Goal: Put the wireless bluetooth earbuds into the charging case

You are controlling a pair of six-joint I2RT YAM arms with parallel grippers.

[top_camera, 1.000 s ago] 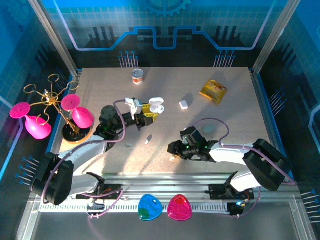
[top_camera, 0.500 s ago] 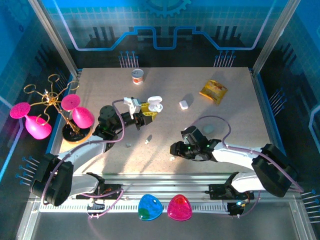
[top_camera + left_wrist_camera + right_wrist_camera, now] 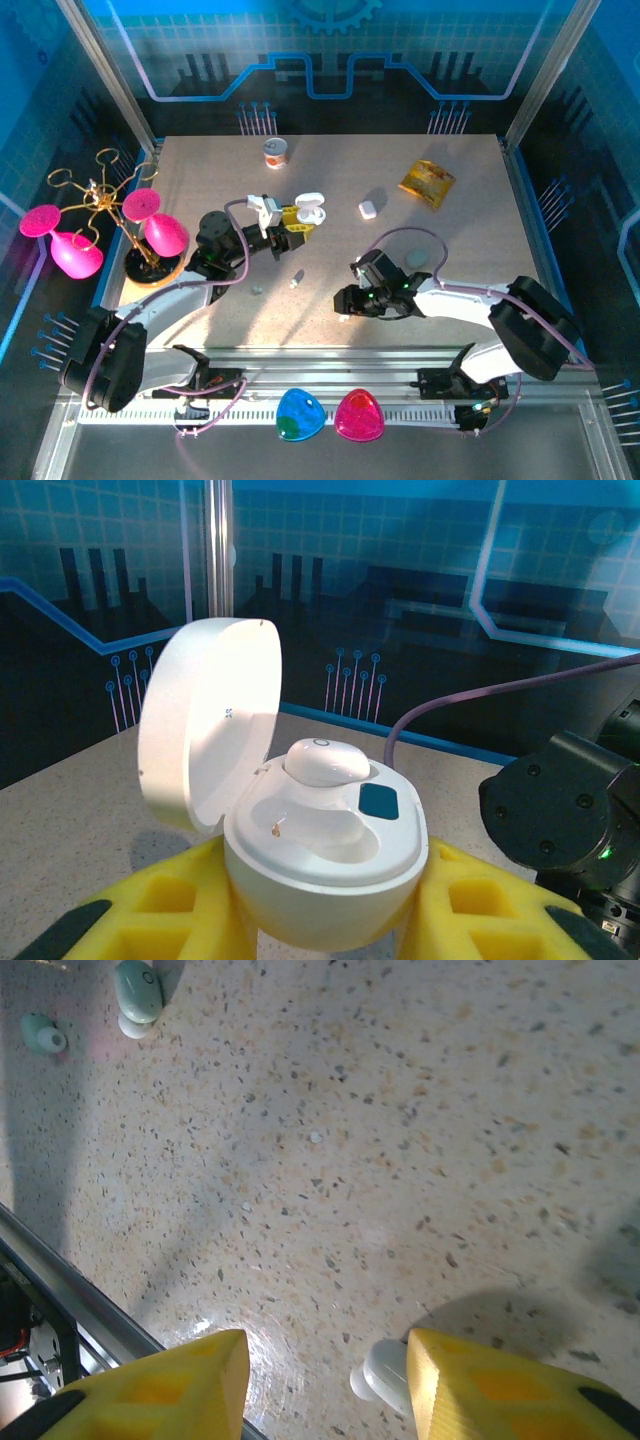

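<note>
Left claw: clamped on open charging case, yellow pads either side. Lid tipped back; one earbud seated inside case.
Right claw: jaws parted, low over speckled tabletop. Loose earbud lies on tabletop between its fingers, against one of them, not gripped. Two further earbuds side by side on tabletop, well apart from right claw.

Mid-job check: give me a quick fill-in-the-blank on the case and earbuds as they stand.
The round white plastic charging case clamped in the left gripper has its lid ___. Its wells hold ___ seated white earbud. A loose small white earbud lies on the speckled table ___ the right gripper's yellow fingers.
Missing: open; one; between.
</note>
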